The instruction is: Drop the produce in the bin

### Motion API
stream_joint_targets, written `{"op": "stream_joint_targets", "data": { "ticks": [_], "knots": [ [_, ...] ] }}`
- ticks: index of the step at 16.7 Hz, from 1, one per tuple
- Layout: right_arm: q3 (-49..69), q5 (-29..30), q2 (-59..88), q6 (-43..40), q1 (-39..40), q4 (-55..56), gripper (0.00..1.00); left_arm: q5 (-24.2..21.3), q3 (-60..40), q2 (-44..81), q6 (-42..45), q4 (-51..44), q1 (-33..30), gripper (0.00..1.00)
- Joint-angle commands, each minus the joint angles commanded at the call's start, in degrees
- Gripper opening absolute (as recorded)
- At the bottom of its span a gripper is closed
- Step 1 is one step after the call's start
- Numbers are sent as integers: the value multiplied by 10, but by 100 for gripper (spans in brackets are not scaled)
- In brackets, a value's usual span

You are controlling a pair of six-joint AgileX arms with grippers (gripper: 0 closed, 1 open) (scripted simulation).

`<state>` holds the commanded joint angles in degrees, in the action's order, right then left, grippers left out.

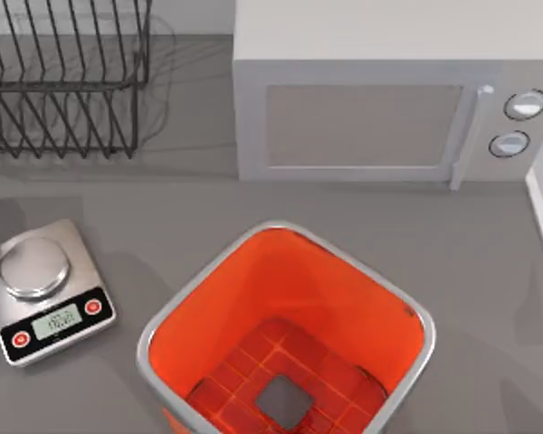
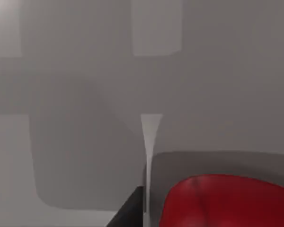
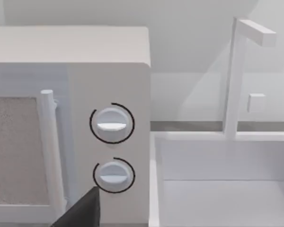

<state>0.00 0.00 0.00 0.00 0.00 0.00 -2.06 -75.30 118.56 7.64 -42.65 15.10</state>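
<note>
The bin [image 1: 154, 339] stands at the table's front centre: a silver rim, an orange-red inside and a grid floor with a grey square in the middle. Nothing lies in it. The produce [image 2: 227, 203], deep red and rounded, sits very close to the camera in the left wrist view. It is right beside a black part of my left gripper [image 2: 130, 213], and whether the gripper holds it cannot be told. My right gripper [image 3: 80, 210] shows as a dark tip in the right wrist view, facing the microwave's two knobs.
A kitchen scale [image 1: 45, 291] sits left of the bin. A wire dish rack [image 1: 63, 81] stands at the back left and a white microwave [image 1: 389, 99] at the back right. A white sink [image 3: 222, 189] with its tap [image 3: 236, 75] lies right of the microwave.
</note>
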Motion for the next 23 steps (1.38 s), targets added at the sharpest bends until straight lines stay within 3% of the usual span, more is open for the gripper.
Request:
{"op": "stream_joint_targets", "data": {
  "ticks": [4, 5, 15, 19, 23],
  "knots": [
    [0, 0, 0, 0, 0, 0, 100, 0, 0, 0, 0, 0, 0, 2],
    [0, 0, 0, 0, 0, 0, 100, 0, 0, 0, 0, 0, 0, 0],
    [0, 0, 0, 0, 0, 0, 100, 9, -12, -5, 3, 4, 1, 0],
    [0, 0, 0, 0, 0, 0, 100, 8, -94, -10, -11, -15, -12, 0],
    [0, 0, 0, 0, 0, 0, 100, 6, -201, -26, -18, -128, -18, 0]
  ]
}}
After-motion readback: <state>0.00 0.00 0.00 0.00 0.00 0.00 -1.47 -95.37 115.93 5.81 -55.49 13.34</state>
